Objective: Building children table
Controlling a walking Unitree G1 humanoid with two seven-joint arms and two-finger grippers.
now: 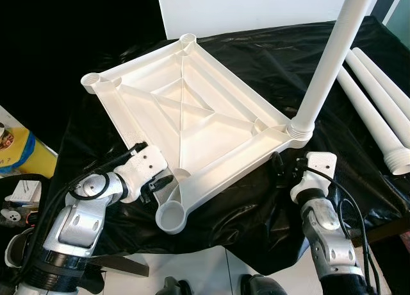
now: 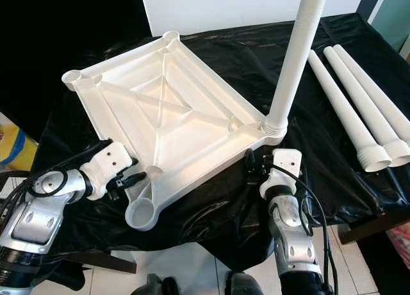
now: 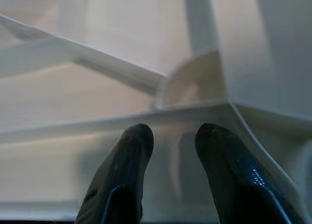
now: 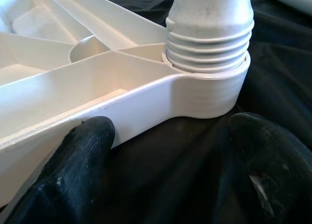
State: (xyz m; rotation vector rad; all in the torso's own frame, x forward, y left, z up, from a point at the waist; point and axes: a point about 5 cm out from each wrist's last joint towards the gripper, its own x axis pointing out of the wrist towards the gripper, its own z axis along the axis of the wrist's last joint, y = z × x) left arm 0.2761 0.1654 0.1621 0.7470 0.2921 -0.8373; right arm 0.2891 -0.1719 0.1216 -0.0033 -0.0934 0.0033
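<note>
Upturned tabletop (image 1: 192, 115) on black sheet (image 1: 256, 70), one leg (image 1: 330, 58) upright at its 4 o'clock corner. My left gripper (image 1: 155, 185) at 7 o'clock edge, fingers slightly apart, possibly touching. My right gripper (image 1: 287, 168) spread, beside the leg socket (image 4: 207, 87).

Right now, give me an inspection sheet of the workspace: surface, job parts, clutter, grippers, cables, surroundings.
Surface: black plastic sheet draped over the work table, wrinkled.
Job's things: white tabletop lying underside up; one leg standing upright in its right near corner socket; three loose legs lying side by side on the sheet to the right; near corner socket with no leg in it.
Clutter: nothing seen on the sheet.
Grippers: left gripper open, at the tabletop's near left edge; right gripper open, just before the fitted leg's socket.
Cables: black cables running along both arms.
Surroundings: white panel behind the table; yellow and blue package at left; tiled floor below.
</note>
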